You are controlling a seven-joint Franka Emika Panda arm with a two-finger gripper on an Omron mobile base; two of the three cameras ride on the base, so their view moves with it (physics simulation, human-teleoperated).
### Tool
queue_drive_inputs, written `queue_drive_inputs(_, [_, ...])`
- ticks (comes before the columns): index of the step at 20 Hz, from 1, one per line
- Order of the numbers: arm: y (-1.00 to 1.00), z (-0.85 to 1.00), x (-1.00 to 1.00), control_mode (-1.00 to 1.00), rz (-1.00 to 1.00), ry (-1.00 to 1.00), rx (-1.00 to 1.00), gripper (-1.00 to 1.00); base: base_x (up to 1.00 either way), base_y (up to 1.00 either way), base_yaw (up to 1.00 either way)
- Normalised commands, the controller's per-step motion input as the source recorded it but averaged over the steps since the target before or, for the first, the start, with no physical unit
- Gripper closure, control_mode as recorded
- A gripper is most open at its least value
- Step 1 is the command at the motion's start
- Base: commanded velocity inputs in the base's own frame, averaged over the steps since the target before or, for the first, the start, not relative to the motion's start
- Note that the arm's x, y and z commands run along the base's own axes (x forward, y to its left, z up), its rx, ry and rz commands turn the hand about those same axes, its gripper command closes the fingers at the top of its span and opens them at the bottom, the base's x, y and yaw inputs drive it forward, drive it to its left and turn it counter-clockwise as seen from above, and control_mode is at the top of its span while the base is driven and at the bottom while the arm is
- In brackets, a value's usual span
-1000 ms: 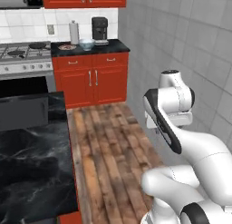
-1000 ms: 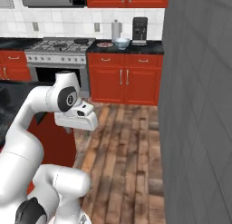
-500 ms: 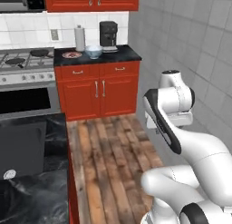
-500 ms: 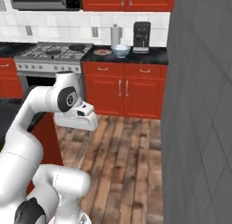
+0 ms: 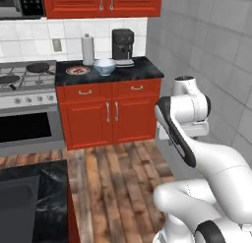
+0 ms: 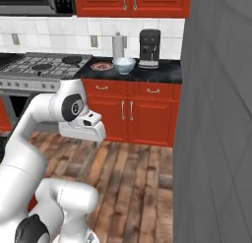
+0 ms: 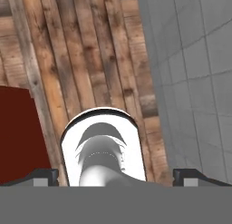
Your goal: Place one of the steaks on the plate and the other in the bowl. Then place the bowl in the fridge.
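Sliding rightward in the left base view since earlier, the black surface (image 5: 142, 65) carries the bowl (image 5: 104, 66) just right of the plate (image 5: 78, 70). Right base view: both sit nearer picture centre. Hand view: fingers (image 7: 45, 177) spread wide over floorboards (image 7: 81, 60).

Even, bright rendered light; slightly soft, shadowless.

No text, label, brand, number or sign is being shown legibly anywhere in these views. The microwave panel (image 5: 30, 1), up on the wall far ahead of the gripper, is being rendered as small pale marks too blurred to be read. The coffee machine (image 6: 149, 46) on the counter beyond the gripper is being shown plain black, with no marking made out.
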Motion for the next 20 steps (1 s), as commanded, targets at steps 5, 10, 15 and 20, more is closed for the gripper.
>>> queue_drive_inputs(5, [0.00, 0.00, 0.00, 1.00, 0.00, 0.00, 0.00, -1.00, 1.00, -0.03, 0.00])
queue_drive_inputs(10, [0.00, 0.00, 0.00, 1.00, 0.00, 0.00, 0.00, -1.00, 1.00, -0.09, 0.00])
queue_drive_inputs(15, [0.00, 0.00, 0.00, 1.00, 0.00, 0.00, 0.00, -1.00, 1.00, -0.08, 0.00])
queue_drive_inputs(20, [0.00, 0.00, 0.00, 1.00, 0.00, 0.00, 0.00, -1.00, 1.00, -0.09, 0.00])
